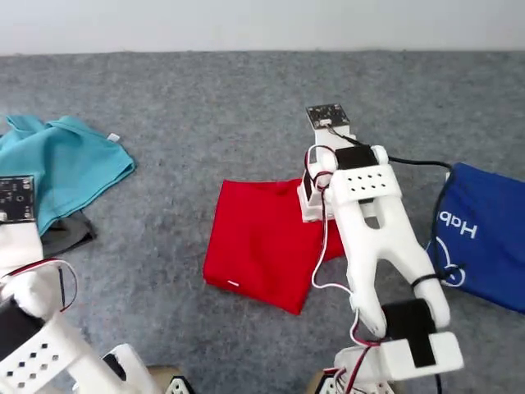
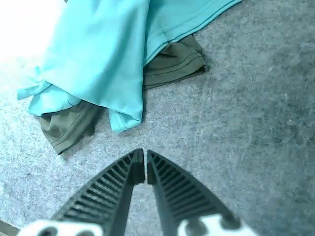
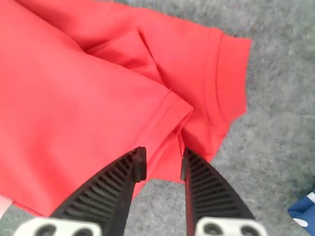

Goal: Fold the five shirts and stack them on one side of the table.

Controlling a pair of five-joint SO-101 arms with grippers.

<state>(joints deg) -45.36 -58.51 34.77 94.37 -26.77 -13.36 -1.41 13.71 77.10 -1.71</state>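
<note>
Four limp, light cloth shirts lie on the grey carpeted table [image 1: 205,107]: a part-folded red shirt [image 1: 258,246] in the middle, a blue printed shirt [image 1: 484,238] at the right, and a teal shirt [image 1: 66,164] over an olive shirt [image 1: 70,234] far left. The right gripper [image 3: 162,164], jaws narrowly parted, hovers at the red sleeve hem, likely the firmest pinch point. The left gripper [image 2: 146,167], closed and empty, sits near the teal.

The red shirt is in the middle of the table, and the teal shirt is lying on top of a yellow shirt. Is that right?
Not quite. The red shirt is in the middle of the table, but the teal shirt is lying on top of a dark olive-green shirt, not a yellow one. The left wrist view shows it peeking out from under the teal one.
</note>
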